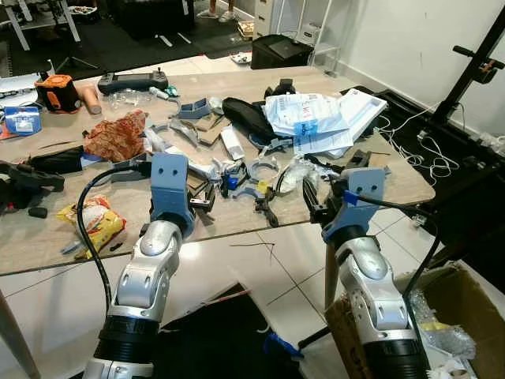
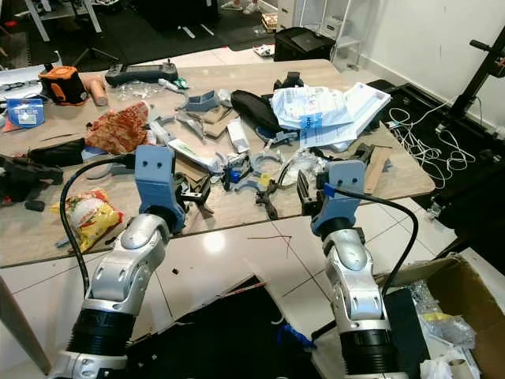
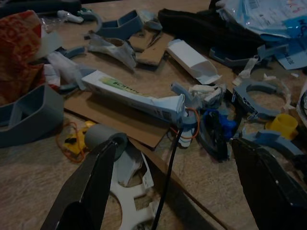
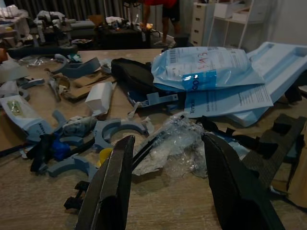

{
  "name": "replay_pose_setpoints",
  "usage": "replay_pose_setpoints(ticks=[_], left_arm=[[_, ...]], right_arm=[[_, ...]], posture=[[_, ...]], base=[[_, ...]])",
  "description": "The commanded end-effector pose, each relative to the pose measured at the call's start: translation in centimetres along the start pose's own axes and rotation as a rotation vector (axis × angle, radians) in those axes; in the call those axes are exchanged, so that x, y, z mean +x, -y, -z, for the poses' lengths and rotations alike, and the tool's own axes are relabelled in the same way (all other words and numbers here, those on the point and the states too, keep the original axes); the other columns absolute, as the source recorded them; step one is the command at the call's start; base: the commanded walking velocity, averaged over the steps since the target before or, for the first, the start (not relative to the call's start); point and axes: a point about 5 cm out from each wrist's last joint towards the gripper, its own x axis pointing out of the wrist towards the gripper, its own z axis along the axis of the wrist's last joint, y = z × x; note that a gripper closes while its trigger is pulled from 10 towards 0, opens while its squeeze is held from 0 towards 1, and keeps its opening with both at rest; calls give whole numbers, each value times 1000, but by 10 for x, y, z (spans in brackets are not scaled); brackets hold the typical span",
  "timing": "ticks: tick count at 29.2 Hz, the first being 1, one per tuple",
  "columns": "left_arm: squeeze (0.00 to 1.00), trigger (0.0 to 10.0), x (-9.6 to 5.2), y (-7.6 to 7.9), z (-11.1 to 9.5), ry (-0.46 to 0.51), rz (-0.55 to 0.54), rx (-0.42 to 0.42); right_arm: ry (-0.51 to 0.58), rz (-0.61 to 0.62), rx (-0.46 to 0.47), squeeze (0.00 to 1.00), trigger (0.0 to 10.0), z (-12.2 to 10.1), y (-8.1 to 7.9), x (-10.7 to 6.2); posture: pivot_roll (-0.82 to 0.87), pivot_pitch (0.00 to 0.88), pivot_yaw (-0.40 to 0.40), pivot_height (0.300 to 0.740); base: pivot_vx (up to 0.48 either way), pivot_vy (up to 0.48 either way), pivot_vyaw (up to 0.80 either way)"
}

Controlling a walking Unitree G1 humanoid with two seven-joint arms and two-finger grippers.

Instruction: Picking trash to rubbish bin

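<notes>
right tool (image 4: 165,184) spread wide, high over wooden counter (image 1: 237,217) edge, crumpled clear plastic wrap (image 4: 175,148) lying just ahead between its fingers, untouched. left tool (image 3: 175,187) also wide, white-and-green toothpaste box (image 3: 132,93) just beyond it.

crumpled clear wrapper (image 4: 173,143), seemingly plastic, on table (image 1: 260,217)

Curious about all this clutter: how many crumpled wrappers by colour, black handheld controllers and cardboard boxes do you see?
Yellow crumpled snack wrapper: 1
Red-orange crumpled wrapper: 1
Black handheld controller: 1
Brown cardboard box on floor: 1
Total: 4
</notes>
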Motion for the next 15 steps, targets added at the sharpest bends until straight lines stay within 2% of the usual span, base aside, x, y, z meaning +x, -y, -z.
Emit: replay_pose_setpoints(ticks=[1,7,9,12,15], left_arm=[[0,10000,0,-2,6,-29,-2,-2],[0,10000,0,-1,6,-32,1,0],[0,10000,0,-2,6,-40,1,20],[0,10000,0,-1,8,-55,12,75],[0,10000,0,-2,9,-65,-6,58]], right_arm=[[-24,-3,5,0,10000,4,-1,-1],[-27,-4,5,0,10000,5,-2,-1],[-28,-5,6,0,10000,5,-2,-1],[-29,-5,7,0,10000,6,-2,-1],[-29,-5,7,0,10000,6,-2,-1]], posture=[[-7,121,-8,740],[-7,121,-8,740],[-7,121,-8,740],[-7,121,-8,740],[-7,121,-8,740]], base=[[0,480,0],[0,480,0],[0,0,0],[0,-480,0],[0,-480,0]])
